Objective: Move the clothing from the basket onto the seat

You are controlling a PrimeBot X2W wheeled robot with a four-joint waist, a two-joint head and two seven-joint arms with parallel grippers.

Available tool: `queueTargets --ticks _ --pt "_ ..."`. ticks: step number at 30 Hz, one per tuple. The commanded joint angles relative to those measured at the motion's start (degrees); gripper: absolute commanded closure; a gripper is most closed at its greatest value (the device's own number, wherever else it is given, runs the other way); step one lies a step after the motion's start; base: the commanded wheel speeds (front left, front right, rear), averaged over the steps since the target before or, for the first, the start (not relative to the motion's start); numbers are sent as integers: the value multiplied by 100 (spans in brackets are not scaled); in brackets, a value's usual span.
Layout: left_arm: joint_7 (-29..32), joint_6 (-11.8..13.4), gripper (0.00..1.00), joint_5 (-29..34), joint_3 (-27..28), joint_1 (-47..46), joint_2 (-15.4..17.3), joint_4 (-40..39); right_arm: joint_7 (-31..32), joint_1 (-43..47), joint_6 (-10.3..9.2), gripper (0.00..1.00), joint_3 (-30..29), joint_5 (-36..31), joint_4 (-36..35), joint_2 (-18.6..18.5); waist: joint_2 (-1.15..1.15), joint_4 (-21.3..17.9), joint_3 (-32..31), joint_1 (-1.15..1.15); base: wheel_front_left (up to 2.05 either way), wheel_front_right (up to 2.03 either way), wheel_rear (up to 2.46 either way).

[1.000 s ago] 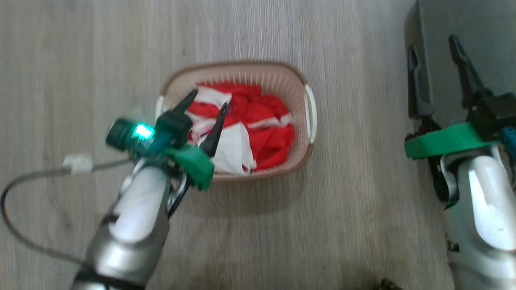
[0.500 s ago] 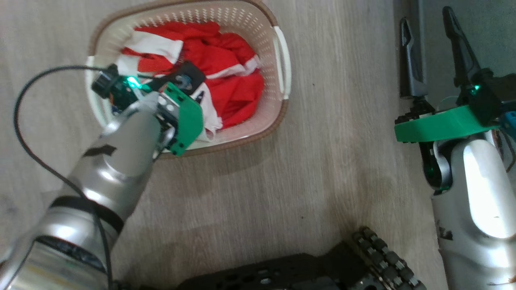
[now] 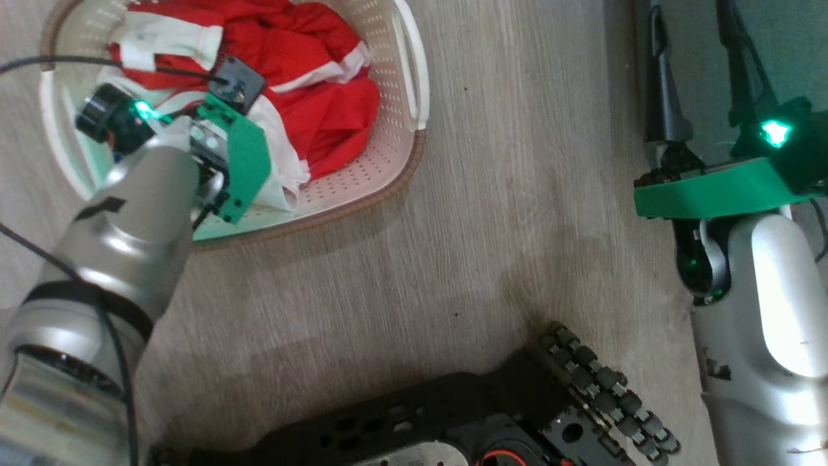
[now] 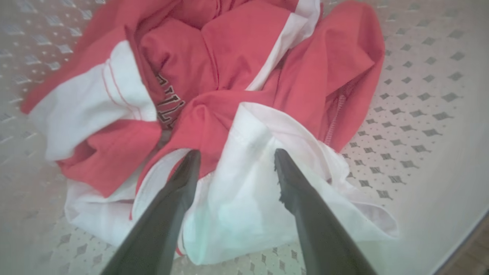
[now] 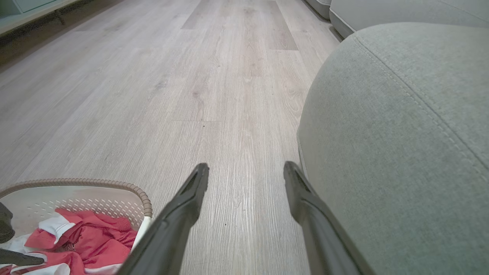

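In the upper left of the head view the basket [image 3: 388,149] stands on the floor [image 3: 517,233], its far end cut off by the top edge. It holds the clothing [image 3: 310,58], a crumpled red heap with white panels that covers most of the bottom. Bare perforated plastic shows along the left and near walls. A black cable [image 3: 65,61] crosses the basket's left rim toward the left arm's wrist, which reaches down inside the basket over the near left part of the heap. In the left wrist view the left tool [image 4: 235,152] is spread, its two dark fingers straddling a white fold at the lower centre of the frame without pinching it. Whether the tips touch the cloth cannot be told. Red folds and a strip of printed lettering [image 4: 168,105] lie just beyond the tips, toward the upper left. Right of the basket, a broad stretch of bare wood-grain floor runs across the middle of the head view, and the robot's black base [image 3: 420,421] takes up the bottom centre. At the far right the right tool [image 5: 246,165] is spread and holds nothing. It points along the floor just beside the rounded, stitched edge of the seat [image 5: 401,133], which takes up the right side of the right wrist view. Basket and seat stand well apart.
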Motion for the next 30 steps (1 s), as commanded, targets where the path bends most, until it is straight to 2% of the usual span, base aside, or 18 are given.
queueTargets --ticks 1,5,12,13,14,17,21,30 --pt "-3 -5 0 -63 19 -106 164 -38 -37 132 -2 0 112 58 -196 50 0 -99 120 0 0 0 0" --pt "17 -5 0 -238 -92 -224 278 107 -37 169 -2 0 117 217 -238 51 0 -231 283 0 0 0 0" --pt "75 -5 0 -611 -308 -193 215 189 -37 276 -2 0 12 354 -240 51 0 -274 389 0 0 0 0" --pt "93 -5 65 -676 -345 -173 195 182 -37 280 -2 0 -9 355 -235 51 0 -260 378 0 0 0 0" --pt "105 -5 100 -737 -398 -145 166 156 -37 277 -2 0 -38 348 -222 51 0 -233 352 0 0 0 0" --pt "-16 -5 100 -1032 -473 -42 65 -19 -37 276 -2 0 -158 291 -224 51 0 -79 190 0 0 0 0" --pt "-519 -5 100 -1528 -416 185 -19 -339 -37 353 -2 0 -314 115 -183 51 0 189 -301 0 0 0 0" --pt "-1659 -5 100 -2438 -59 982 202 -922 -37 890 -2 0 -542 -237 33 51 0 784 -1906 0 0 0 0"
